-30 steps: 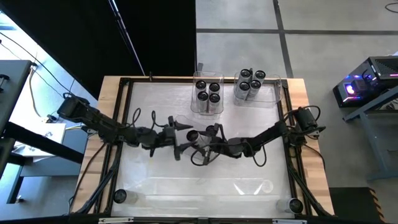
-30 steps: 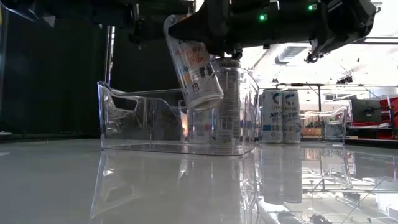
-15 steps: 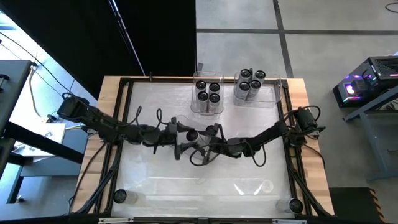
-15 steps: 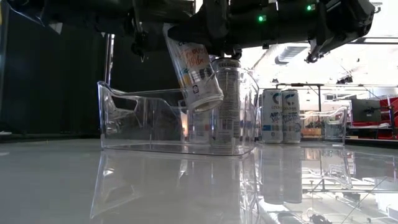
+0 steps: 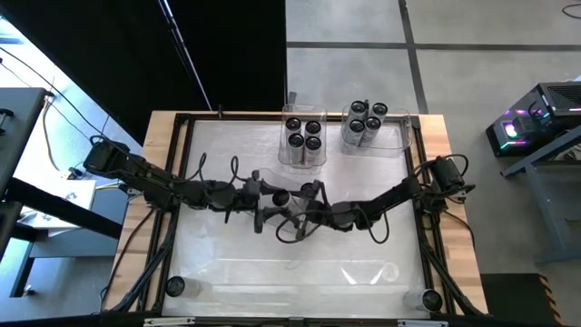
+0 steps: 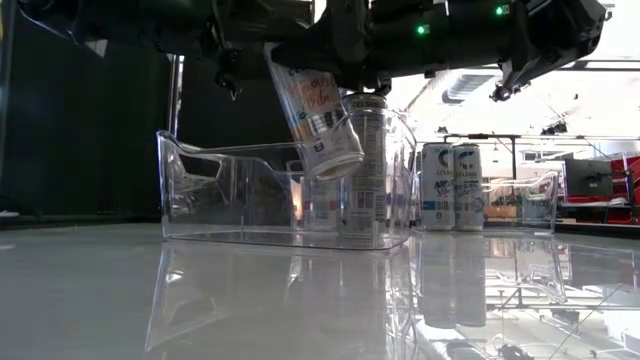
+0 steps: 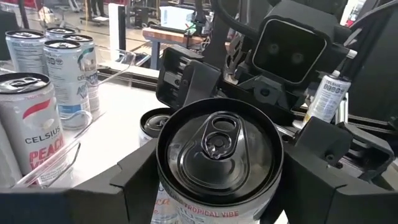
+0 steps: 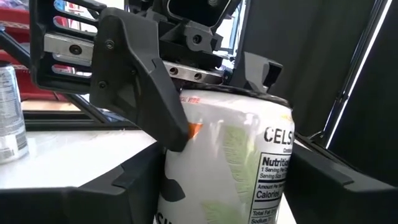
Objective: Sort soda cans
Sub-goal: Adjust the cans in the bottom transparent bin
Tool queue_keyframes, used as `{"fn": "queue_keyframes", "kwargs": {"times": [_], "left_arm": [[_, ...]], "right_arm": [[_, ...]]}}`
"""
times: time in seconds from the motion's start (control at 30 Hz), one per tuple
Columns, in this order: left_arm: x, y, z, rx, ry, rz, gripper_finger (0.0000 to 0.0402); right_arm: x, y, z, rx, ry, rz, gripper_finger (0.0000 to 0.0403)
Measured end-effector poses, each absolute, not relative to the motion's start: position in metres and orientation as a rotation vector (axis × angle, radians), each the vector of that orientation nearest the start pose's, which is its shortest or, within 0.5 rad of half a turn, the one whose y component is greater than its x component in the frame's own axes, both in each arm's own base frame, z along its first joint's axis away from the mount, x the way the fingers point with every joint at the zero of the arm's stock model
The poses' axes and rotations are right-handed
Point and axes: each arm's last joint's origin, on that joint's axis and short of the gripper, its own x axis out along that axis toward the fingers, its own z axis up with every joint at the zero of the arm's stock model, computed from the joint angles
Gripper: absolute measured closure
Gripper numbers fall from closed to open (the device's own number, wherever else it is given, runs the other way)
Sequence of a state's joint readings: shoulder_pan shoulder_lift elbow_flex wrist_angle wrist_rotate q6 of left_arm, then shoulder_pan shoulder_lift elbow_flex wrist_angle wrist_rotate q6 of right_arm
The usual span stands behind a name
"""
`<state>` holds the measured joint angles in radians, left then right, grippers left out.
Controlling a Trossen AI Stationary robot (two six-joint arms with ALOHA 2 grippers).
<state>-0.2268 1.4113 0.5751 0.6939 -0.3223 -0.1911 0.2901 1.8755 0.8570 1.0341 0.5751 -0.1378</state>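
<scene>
High view looks straight down on my table. Low view looks level across it. Both wrist views sit close on one tilted white printed can [image 7: 214, 152].

Both arms met mid-surface [image 5: 227, 245], where the left pincer [image 5: 265, 193] and right pincer [image 5: 295, 196] crowded one raised can [image 6: 315, 115]. Two clear trays [image 5: 302, 136] of cans [image 5: 367, 121] blocked the far edge; the near surface lay open.

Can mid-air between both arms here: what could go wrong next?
1. The can hangs tilted above the table, clamped by both the left gripper and the right gripper; a mistimed release could drop it.
2. It seems close to the clear tray; a swing might knock the tray.
</scene>
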Motion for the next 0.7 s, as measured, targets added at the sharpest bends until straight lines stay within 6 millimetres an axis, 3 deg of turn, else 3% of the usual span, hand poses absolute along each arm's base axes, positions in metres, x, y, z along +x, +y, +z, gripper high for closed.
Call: {"fn": "queue_keyframes", "kwargs": {"times": [0.23,0.37,0.7], "left_arm": [[0.276,-0.056,0.207,-0.11,0.151,0.083,0.0154],[0.277,-0.057,0.207,-0.102,0.189,0.064,0.0154],[0.289,-0.066,0.224,-0.016,0.27,0.045,0.0154]], "right_arm": [[0.359,0.092,0.179,-0.181,0.036,-0.266,0.0096],[0.354,0.095,0.184,-0.214,0.114,-0.258,0.009],[0.334,0.087,0.213,-0.079,0.259,-0.1,0.0087]]}}
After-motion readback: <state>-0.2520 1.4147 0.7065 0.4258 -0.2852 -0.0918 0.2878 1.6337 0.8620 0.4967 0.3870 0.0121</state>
